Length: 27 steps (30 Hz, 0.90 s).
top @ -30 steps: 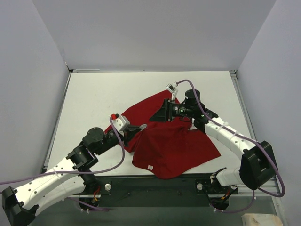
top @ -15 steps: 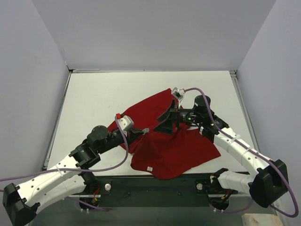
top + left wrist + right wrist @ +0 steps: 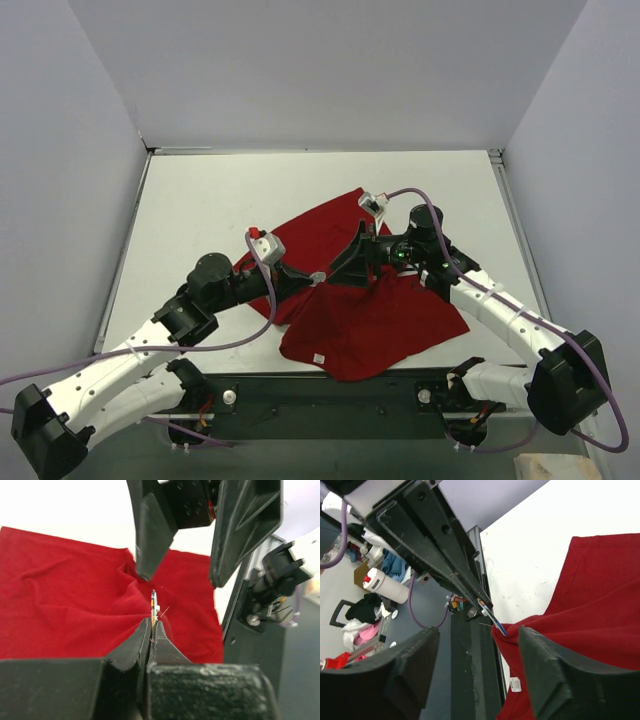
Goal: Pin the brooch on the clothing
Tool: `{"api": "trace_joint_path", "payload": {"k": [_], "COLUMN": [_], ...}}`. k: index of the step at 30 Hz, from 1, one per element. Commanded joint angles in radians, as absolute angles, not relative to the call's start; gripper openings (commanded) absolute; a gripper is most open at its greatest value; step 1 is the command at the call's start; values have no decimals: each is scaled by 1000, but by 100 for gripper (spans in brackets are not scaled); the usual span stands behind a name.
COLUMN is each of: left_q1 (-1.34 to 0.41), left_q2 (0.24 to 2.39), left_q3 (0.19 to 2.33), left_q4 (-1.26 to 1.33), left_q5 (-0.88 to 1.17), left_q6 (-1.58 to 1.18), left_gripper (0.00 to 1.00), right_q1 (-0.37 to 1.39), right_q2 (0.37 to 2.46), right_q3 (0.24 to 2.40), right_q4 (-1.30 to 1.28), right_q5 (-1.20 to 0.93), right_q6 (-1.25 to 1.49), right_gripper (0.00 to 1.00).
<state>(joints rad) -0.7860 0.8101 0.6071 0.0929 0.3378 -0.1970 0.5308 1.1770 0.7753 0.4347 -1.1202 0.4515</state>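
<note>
The red T-shirt (image 3: 380, 305) lies crumpled on the table, its white label (image 3: 319, 356) near the front edge. My left gripper (image 3: 313, 279) is shut on the tiny brooch (image 3: 154, 605), held edge-on with its thin pin sticking out. The brooch's tip meets a raised fold of the shirt (image 3: 590, 605) in the right wrist view, where the brooch (image 3: 491, 616) sits between my open fingers. My right gripper (image 3: 347, 266) is open and empty, and straddles the brooch and the fold. In the left wrist view its fingers (image 3: 150, 535) hang just above the brooch.
White table (image 3: 200, 210) with grey walls around it. The table's dark front rail (image 3: 470, 680) runs below the shirt's edge. Purple cables (image 3: 255, 330) loop beside both arms. The two grippers are very close together over the shirt's middle.
My left gripper has moved right with the brooch, up to the shirt fold. My right gripper has shifted a little toward the table's front edge, and its arm has kept about the same shape.
</note>
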Motion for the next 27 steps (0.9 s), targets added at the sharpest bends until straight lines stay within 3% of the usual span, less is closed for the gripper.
{"api": "trace_joint_path", "payload": {"k": [1,16,27], "left_q1": [-715,-632,-629], "left_q2": [821,858,862], "left_q3": [632,618,612], "left_q4": [315,454,474], "left_q5": [524,684,709], "left_q6": [-326,-431,-446], "left_gripper": [0,0,0], "right_q1": [549,577,571], "right_q2": [1183,1196,1189], "right_q3": [790,795,795], "right_q4": [567,587,644], "right_q5": [-1190,-1132,-1134], "right_q6": [474,499,538], "right_gripper": [60,53,38]}}
